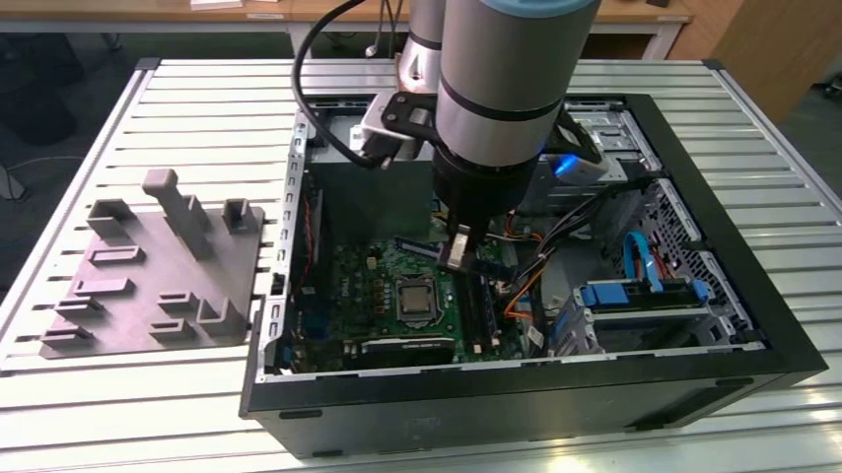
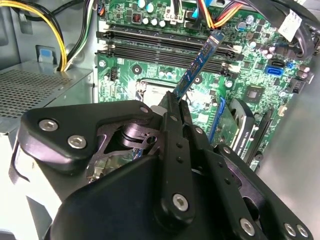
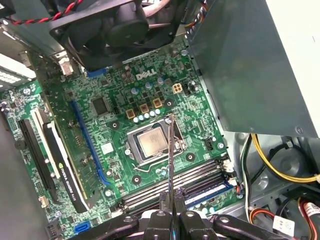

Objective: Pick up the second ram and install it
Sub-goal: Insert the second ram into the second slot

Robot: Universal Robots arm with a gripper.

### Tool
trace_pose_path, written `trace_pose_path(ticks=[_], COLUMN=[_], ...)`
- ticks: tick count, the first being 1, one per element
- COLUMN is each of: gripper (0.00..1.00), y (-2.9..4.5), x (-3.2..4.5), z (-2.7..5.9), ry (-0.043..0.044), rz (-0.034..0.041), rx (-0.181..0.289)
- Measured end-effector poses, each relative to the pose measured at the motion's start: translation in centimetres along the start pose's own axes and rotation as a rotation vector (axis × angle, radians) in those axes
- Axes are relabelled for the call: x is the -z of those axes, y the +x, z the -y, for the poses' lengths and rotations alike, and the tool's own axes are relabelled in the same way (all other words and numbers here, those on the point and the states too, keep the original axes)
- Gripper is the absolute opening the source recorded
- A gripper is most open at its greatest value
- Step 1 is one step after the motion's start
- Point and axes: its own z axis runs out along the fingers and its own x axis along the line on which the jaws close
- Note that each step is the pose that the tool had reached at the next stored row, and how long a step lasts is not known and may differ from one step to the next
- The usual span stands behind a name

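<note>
Dark and thin, the second ram [image 2: 198, 60] is clamped near its middle by the gripper [image 2: 176, 102], whose fingers are closed on it. It hangs edge-down above the motherboard [image 3: 120, 95], near the memory slots [image 2: 160, 47], probably so that its long edge can line up with a slot.

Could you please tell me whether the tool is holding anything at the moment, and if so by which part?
The tool is shut on the second ram, pinching its flat faces near the middle; both ends stick out over the motherboard.
</note>
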Motion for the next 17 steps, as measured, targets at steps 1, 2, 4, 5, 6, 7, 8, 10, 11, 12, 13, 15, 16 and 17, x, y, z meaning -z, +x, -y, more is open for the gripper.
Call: trace_pose_path(ticks=[1,2,4,5,6,7,8,10,11,12,13,15,16,17], gripper=[0.14,0.14,0.14,0.14,0.14,0.14,0.14,0.14,0.14,0.14,0.14,0.14,0.14,0.14], y=[0.00,0.00,0.00,0.00,0.00,0.00,0.00,0.00,0.00,0.00,0.00,0.00,0.00,0.00], x=[0.00,0.00,-0.01,0.00,-0.01,-0.01,-0.01,-0.01,-0.01,-0.01,-0.01,-0.02,-0.02,-0.02], z=[0.00,0.00,0.00,0.00,0.00,0.00,0.00,0.00,0.00,0.00,0.00,0.00,0.00,0.00], ry=[0.0004,0.0008,0.0017,0.0020,0.0024,0.0028,0.0032,0.0040,0.0044,0.0048,0.0051,0.0058,0.0062,0.0066], rz=[0.0001,0.0003,0.0006,0.0006,0.0008,0.0010,0.0010,0.0013,0.0014,0.0016,0.0017,0.0020,0.0021,0.0022], rx=[-0.004,-0.009,-0.019,-0.023,-0.028,-0.032,-0.037,-0.046,-0.050,-0.054,-0.058,-0.066,-0.070,-0.075])
